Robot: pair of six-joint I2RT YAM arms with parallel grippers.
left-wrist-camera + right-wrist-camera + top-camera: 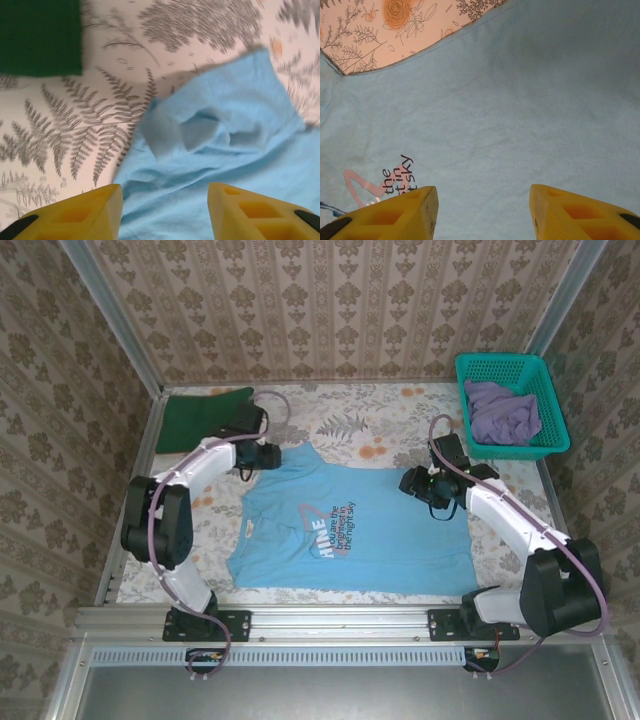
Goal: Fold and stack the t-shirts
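The lettered t-shirt (350,530) lies centrally, a folded t-shirt (195,418) back left, a basket (503,361) holding another t-shirt (500,410) back right.

I saw a teal mesh basket (505,361) in the upper right of the top view, resting on a fern-and-flower printed tablecloth (350,420). Patterned wallpaper (330,300) filled the top, and a metal rail (340,620) crossed the bottom.

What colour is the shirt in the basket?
The shirt is dull purple; top external view.
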